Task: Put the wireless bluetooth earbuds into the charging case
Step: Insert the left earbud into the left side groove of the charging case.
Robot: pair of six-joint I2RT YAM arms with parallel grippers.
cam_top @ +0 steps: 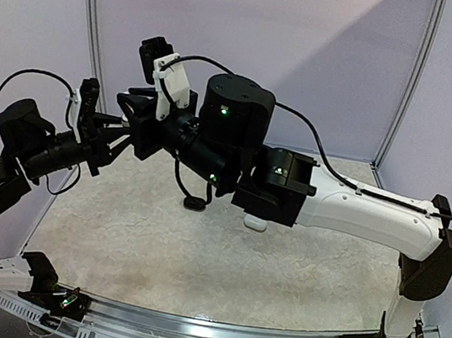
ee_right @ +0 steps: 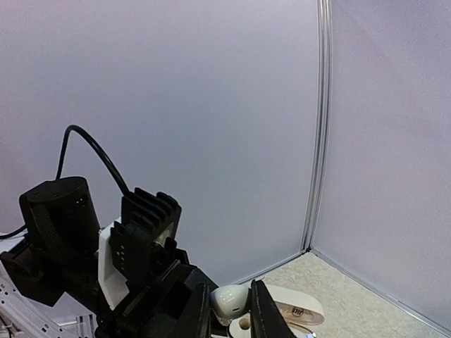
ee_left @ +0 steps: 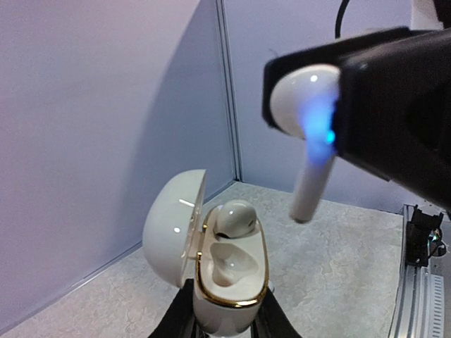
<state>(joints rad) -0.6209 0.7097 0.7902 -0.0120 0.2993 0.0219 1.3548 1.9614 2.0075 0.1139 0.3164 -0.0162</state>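
White stemmed earbud (ee_left: 308, 105) hangs stem-down in the right gripper (ee_right: 227, 310). The jaws are nearly closed and pinch the bulb, and a blue LED glows on its side. We see it above and to the right of the charging case (ee_left: 229, 274), not touching, with open air between the stem tip and the case rim.

The case is a glossy white pebble with a gold band round the opening. Its lid (ee_left: 175, 225) is swung open to the left. A second earbud (ee_left: 234, 217) sits in the far socket, and the near socket (ee_left: 229, 264) shows its bare moulded hollow. The left gripper (ee_left: 224, 324) clamps the case base from both sides, jaws drawn in tight on it.

Room to move:
- A lavender wall panel (ee_left: 91, 141) stands close on the lid side.
- A metal corner post (ee_left: 229, 91) is behind the case.
- The right side is open out toward the perforated rail (ee_left: 423, 296).

From the top view, both wrists are lifted off the mat (cam_top: 154, 252) and meet at the left rear. The right arm reaches across from its base on the right, forearm over the mat. The left arm is folded, elbow out to the left.

The mat is cream with a mottled texture. Another white case (cam_top: 255, 222) lies on it under the right forearm, and near it is a small dark object (cam_top: 195, 204) we cannot identify. The gripper fingers are matte black.
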